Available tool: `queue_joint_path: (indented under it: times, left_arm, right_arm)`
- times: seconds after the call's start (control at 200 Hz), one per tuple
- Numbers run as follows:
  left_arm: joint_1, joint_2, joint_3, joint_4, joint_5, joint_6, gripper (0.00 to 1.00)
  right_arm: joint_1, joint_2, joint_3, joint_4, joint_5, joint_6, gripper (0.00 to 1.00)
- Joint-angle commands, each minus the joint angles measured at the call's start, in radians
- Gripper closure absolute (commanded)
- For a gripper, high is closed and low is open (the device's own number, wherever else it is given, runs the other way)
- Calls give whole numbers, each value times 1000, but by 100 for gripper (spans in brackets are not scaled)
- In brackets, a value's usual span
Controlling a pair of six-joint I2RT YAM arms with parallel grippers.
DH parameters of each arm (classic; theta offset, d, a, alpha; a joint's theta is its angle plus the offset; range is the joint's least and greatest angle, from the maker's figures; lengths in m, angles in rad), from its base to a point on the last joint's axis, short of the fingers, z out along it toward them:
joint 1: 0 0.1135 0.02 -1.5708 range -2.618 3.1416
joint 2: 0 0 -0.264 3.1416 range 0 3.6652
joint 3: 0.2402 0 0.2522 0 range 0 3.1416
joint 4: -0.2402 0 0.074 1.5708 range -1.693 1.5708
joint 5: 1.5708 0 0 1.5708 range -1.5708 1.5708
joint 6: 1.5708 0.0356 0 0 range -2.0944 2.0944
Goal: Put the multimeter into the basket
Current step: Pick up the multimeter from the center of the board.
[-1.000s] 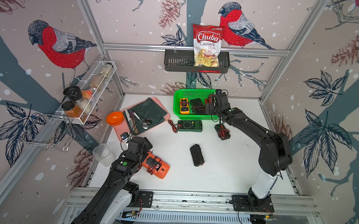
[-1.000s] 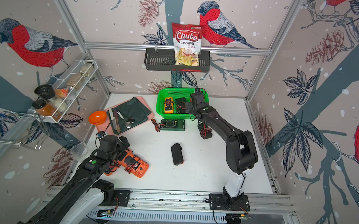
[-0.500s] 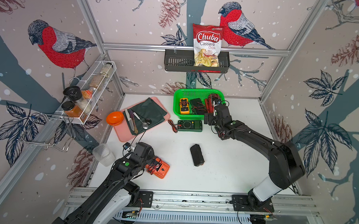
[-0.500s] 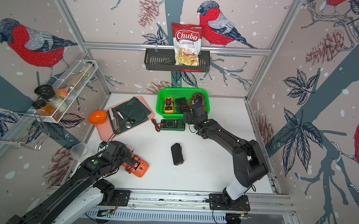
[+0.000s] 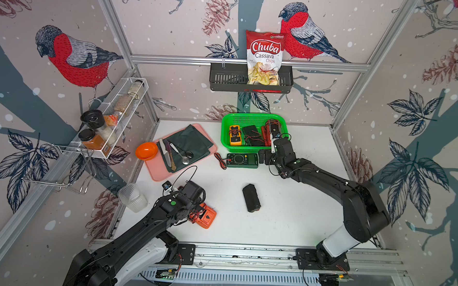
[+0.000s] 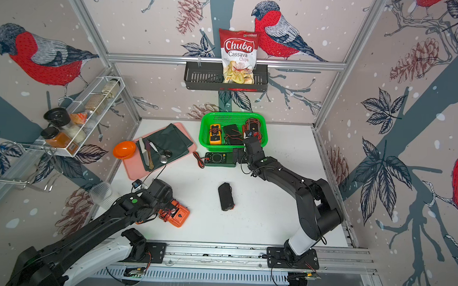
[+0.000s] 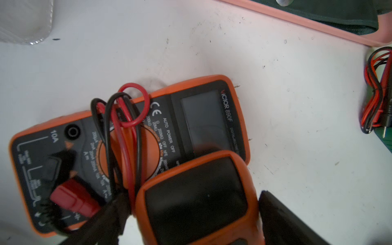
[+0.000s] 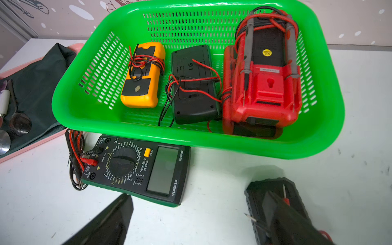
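In both top views the green basket [image 5: 252, 119] is seen at the back of the counter [image 5: 300, 206], just right of the frame's centre, with four meters inside. The green multimeter [image 5: 242, 160] is laid flat on the counter just in front of the basket's near rim, outside it. The right fingers [image 5: 261, 156] are held apart just beside its right end, with nothing between them. A black multimeter [image 5: 251, 198] is left alone mid-counter. At lower left the orange multimeter [image 5: 205, 217] is partly covered by the left arm.

In the left wrist view the orange multimeter is shown face up, wrapped in red and black leads [image 7: 124, 148]. Its screen end is overlapped by a second orange-cased piece [image 7: 197, 197]. The left fingers [image 7: 286, 220] are spread to either side of that piece at the bottom edge, and contact cannot be told.

In the right wrist view a yellow meter [image 8: 142, 74], a black meter [image 8: 194, 84] and two red meters [image 8: 263, 84] are seen in the basket. The green multimeter is shown below the basket, left of centre. A small black meter [image 8: 254, 191] is found at lower right, behind one of the spread fingers.
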Motion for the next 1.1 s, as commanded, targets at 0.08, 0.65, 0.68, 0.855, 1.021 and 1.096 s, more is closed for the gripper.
queue_joint_path:
  times: [0.08,0.65,0.68,0.855,1.021,1.096]
  left_arm:
    - [-14,49,-26,98,115,-61,2]
    - [-32,190,-17,370,196,97,20]
    - [-32,206,-6,376,198,110,20]
    - [-42,284,50,400,202,200,20]
    - [-46,349,103,411,226,310,13]
    - [-46,373,123,393,228,347,6]
  right_arm:
    - [1,-2,-15,41,-48,3,0]
    - [4,-2,-17,54,-100,26,0]
    - [6,-4,-17,54,-99,25,0]
    - [6,-13,-20,51,-95,30,0]
    - [7,-17,-18,45,-91,32,0]
    - [9,-18,-17,41,-89,32,0]
